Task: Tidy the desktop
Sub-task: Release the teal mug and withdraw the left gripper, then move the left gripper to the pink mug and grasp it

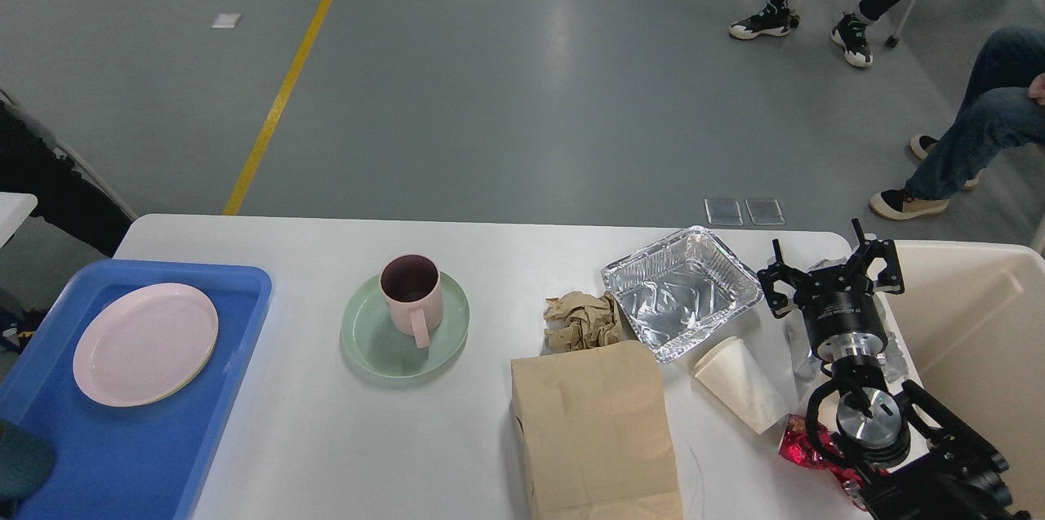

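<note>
The white table (310,438) fills the lower part of the head view, and the tidying looks only partly done. At its left end a blue tray (122,455) holds a pink plate (145,344); off its right end stands a beige bin (980,324), presumably for the rubbish. Loose things lie between them: a brown paper bag (594,430) flat at the near edge, a foil tray (682,292) behind it, a green plate (405,334) with a pink mug (411,294) standing on it, a white paper cup (740,380) on its side, a crumpled brown paper (583,319) touching the foil tray, and a red wrapper (796,448) under the arm. The right end effector (833,279) hovers by the table's right corner, fingers spread wide and empty. The left one is not in view. The step in hand seems to be the left arm's, rising away from the dark green cup it has left in the blue tray; the paper cup or foil tray lies nearest the right hand, so the next move would call for lowering over one, closing, and carrying it to the bin.
</note>
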